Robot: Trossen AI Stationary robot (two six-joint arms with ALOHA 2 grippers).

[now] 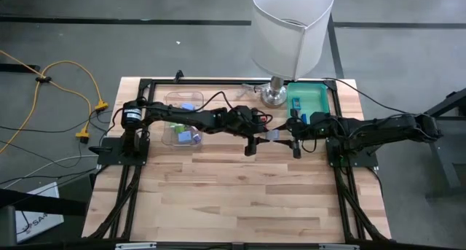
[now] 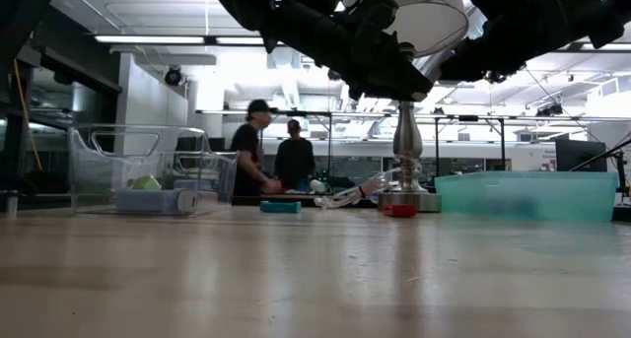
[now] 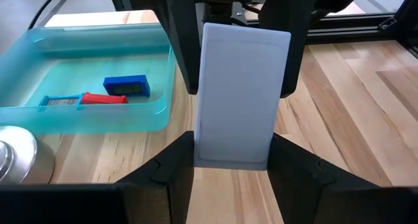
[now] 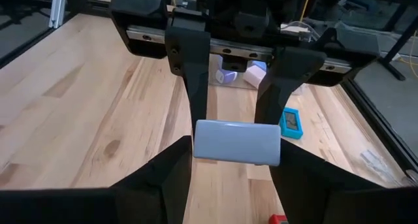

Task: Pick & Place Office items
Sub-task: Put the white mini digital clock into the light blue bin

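Above the middle of the wooden worktop (image 1: 240, 192), one flat pale-blue rectangular plastic block (image 3: 238, 93) is gripped by two pincers, left pincer (image 3: 232, 165) and right pincer (image 4: 235, 162), each closed on an end.

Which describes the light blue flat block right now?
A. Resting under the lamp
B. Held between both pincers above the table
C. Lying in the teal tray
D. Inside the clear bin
B: the block sits between the left pincer fingers with the right pincer also closed on it, in mid-air over the table, away from the tray.
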